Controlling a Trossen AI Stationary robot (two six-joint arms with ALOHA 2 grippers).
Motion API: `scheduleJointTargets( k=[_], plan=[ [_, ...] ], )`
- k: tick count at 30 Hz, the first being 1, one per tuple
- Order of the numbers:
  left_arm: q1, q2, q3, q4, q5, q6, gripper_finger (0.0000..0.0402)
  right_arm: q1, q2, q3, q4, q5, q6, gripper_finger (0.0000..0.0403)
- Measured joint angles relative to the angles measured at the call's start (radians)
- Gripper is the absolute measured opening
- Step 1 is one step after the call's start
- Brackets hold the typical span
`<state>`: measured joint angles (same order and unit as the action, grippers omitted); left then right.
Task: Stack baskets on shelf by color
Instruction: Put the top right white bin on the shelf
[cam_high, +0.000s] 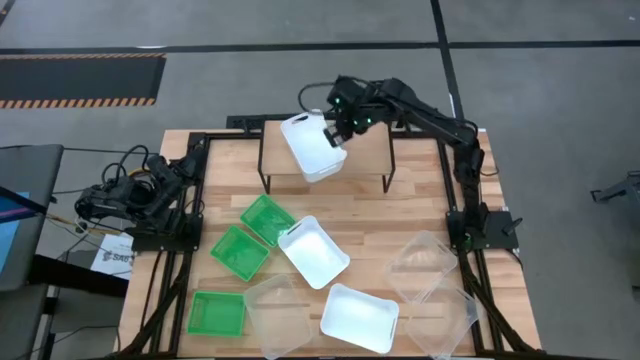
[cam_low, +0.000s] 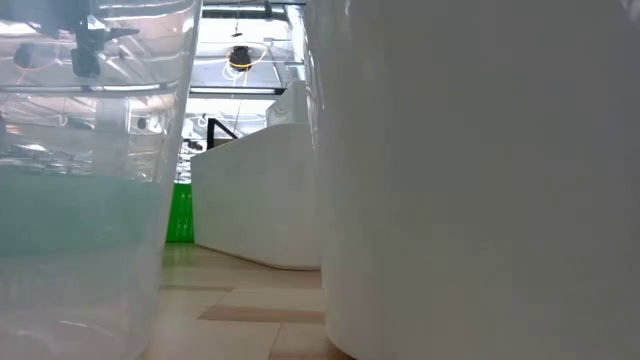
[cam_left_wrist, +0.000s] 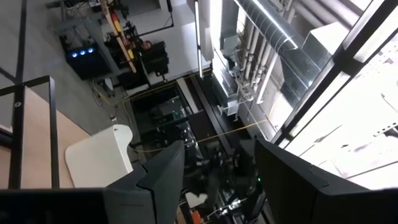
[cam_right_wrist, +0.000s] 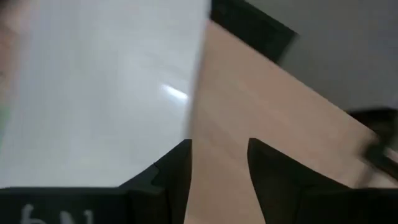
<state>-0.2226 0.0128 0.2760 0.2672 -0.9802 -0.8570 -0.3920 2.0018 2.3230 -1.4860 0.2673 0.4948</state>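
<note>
My right gripper (cam_high: 338, 132) is over the shelf (cam_high: 370, 150), a low riser with a light wooden top at the table's far side, and is part open by a white basket (cam_high: 311, 146) that sits askew over the shelf's left part. Two more white baskets (cam_high: 313, 251) (cam_high: 358, 317), three green ones (cam_high: 267, 218) (cam_high: 238, 250) (cam_high: 217, 312) and three clear ones (cam_high: 280, 315) (cam_high: 425, 262) (cam_high: 445, 320) lie on the table nearer the front. My left gripper (cam_left_wrist: 217, 155) is parked off the table's left edge, fingers slightly apart and empty. My right gripper holds nothing; it is by the white basket's rim at the far right side (cam_right_wrist: 198, 118). One finger (cam_right_wrist: 174, 171) is over the basket's inside and the other (cam_right_wrist: 270, 171) is outside it, over the shelf top. The fingers come from above and the far right. Whether the basket's bottom rests on the shelf, I cannot tell.
The shelf's right half (cam_high: 385, 140) is bare wood. The loose baskets crowd the table's near half; in the low view a clear one (cam_low: 90, 200) and a white one (cam_low: 480, 180) stand close to the camera. The shelf's black legs (cam_high: 265, 180) (cam_high: 388, 182) stand at its front corners.
</note>
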Motion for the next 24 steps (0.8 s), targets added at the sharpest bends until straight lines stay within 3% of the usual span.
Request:
scheduleJointTargets(
  k=[4, 12, 24],
  plan=[
    [0.0, 0.0, 0.0, 0.0, 0.001, -0.002, 0.0185, 0.065, -0.006, -0.048, -0.08, 0.143, -0.014, 0.0153],
    [0.0, 0.004, 0.0, -0.052, 0.014, -0.041, 0.0185, 0.148, -0.078, -0.24, -0.081, 0.169, 0.073, 0.0109],
    [0.0, 0.007, 0.0, -0.068, 0.014, -0.073, 0.0185, 0.149, -0.267, -0.49, -0.071, 0.175, 0.172, 0.008]
  ],
)
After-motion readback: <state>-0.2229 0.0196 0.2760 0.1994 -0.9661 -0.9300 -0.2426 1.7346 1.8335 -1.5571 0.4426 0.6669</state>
